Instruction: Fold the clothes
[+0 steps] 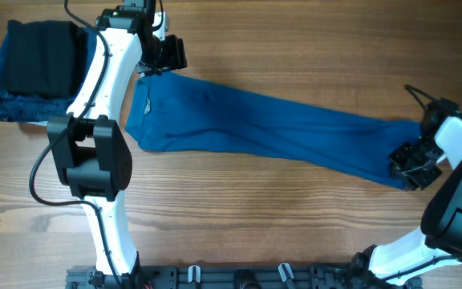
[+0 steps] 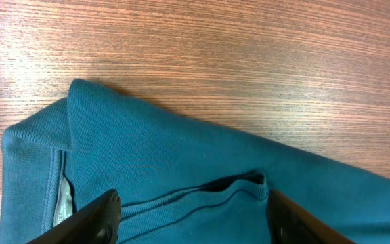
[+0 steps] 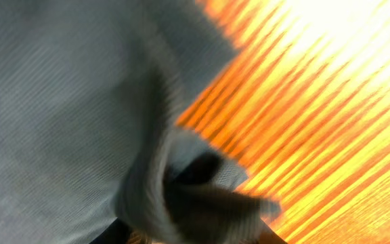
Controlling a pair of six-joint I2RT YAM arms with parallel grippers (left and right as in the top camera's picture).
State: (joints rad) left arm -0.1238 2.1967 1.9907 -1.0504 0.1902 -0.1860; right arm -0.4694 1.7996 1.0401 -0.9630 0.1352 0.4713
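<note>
- From above: the blue shirt lies long across the table, left to right. The left gripper is at its far-left end, and the right gripper is at its right end.
- Left wrist: the jaws stand wide apart over the collar, holding nothing.
- Right wrist: cloth bunches by the jaws, too blurry to tell if they hold it.
- The shirt looks laid out. Next you likely need to grab one end and lay it over the other.

Matt ribbed blue cloth polo shirt, smooth grained wood table, glossy white plastic arm
</note>
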